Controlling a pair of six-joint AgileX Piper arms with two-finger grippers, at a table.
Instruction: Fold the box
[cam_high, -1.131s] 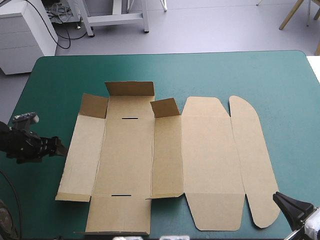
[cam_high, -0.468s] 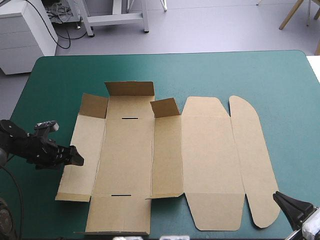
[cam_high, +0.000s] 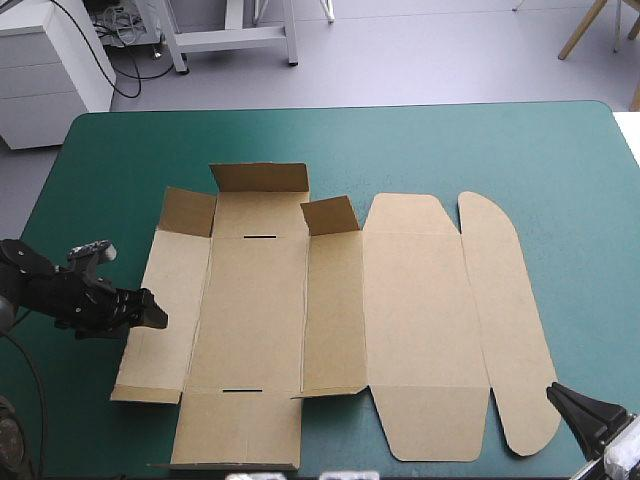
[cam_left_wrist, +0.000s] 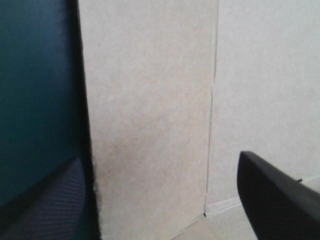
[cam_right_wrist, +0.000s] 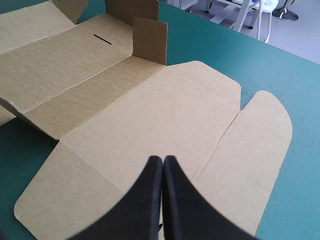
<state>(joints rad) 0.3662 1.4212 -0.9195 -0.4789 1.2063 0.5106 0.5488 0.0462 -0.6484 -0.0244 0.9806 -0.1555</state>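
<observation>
i find the box (cam_high: 330, 310) lying as a cut sheet of brown board on the teal-green cover (cam_high: 450, 140), around the middle of the table and somewhat toward its left side. most of it is flat.

at the far end the end flap (cam_high: 260, 177) stands up, and the two corner flaps (cam_high: 329, 215) on either side of it are raised as well. the floor panel (cam_high: 255, 310) carries two dark slots (cam_high: 260, 237), one by its far fold and one by its near fold. the left wall panel (cam_high: 165, 300) lies flat, its near corner lifted slightly. to the right lie the lid panel (cam_high: 420, 310) and, beyond it, the rounded tuck flap (cam_high: 505, 320), both flat. no wall is tucked yet, so the board forms no tray.

the left gripper (cam_high: 150, 310) sits low at the box's left edge. it is released: its black fingers (cam_left_wrist: 272, 195) stand wide apart, one over the cover and the other over the board, and the left wall panel's outer edge runs between them. i cannot tell whether either finger touches the board.

the right gripper (cam_right_wrist: 163, 167) is clenched on nothing, its fingers meeting in one point. it hangs at the table's near right corner, near the near end of the rounded tuck flap but apart from it, with the lid panel ahead of it.
</observation>
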